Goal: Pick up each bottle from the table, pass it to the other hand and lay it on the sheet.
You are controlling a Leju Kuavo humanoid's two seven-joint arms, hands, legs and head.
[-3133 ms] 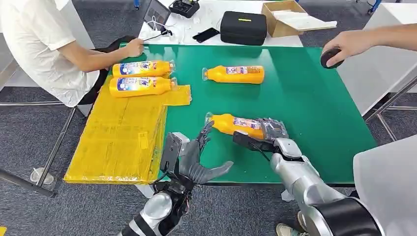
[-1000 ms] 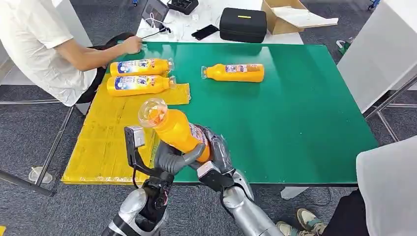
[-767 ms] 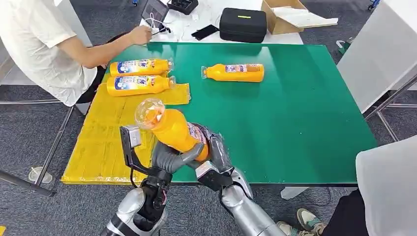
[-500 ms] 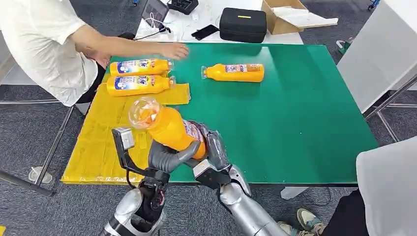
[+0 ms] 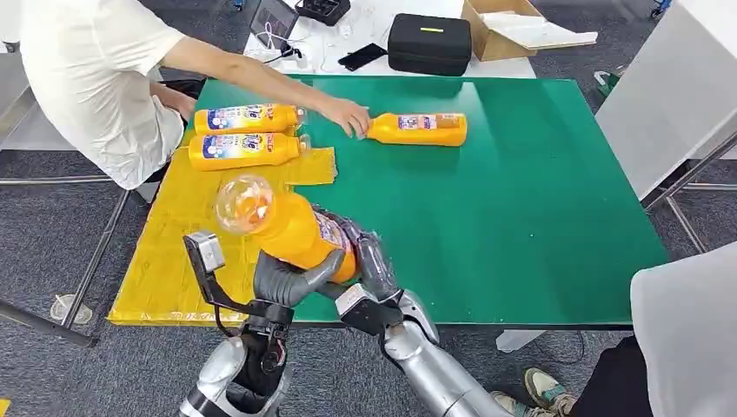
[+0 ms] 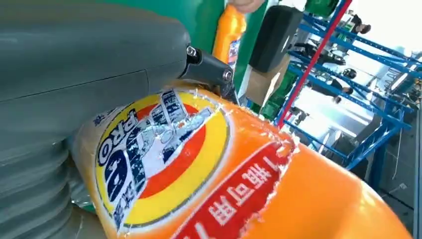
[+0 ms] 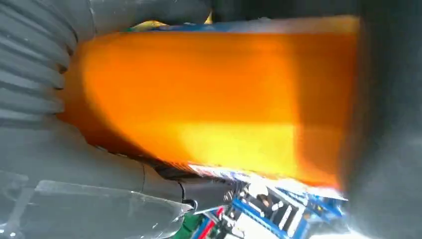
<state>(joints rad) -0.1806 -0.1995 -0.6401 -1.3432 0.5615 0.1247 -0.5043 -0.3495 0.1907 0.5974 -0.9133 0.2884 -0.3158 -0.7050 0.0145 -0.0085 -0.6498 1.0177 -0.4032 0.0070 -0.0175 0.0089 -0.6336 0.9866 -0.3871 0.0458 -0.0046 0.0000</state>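
Note:
An orange bottle (image 5: 291,230) with a clear cap is held up over the table's near edge, cap pointing toward me and left. My left hand (image 5: 285,280) grips it from below with the thumb across its body. My right hand (image 5: 369,259) wraps its base end. Close up, the label of the bottle (image 6: 199,169) sits against my left hand (image 6: 74,74), and the bottle (image 7: 214,104) lies between the grey fingers of my right hand (image 7: 54,144). The yellow sheet (image 5: 195,243) lies left, with two bottles (image 5: 248,118) (image 5: 248,149) at its far end. Another bottle (image 5: 417,129) lies on the green table (image 5: 521,200).
A seated person at the far left stretches a hand (image 5: 348,114) to the cap end of the bottle on the table. Behind the table are a black case (image 5: 430,45), a cardboard box (image 5: 513,30) and a phone (image 5: 363,57). A white surface (image 5: 669,95) stands to the right.
Both hands have carried the bottle leftward, toward the sheet. The person's hand has reached across the table to the far bottle's cap.

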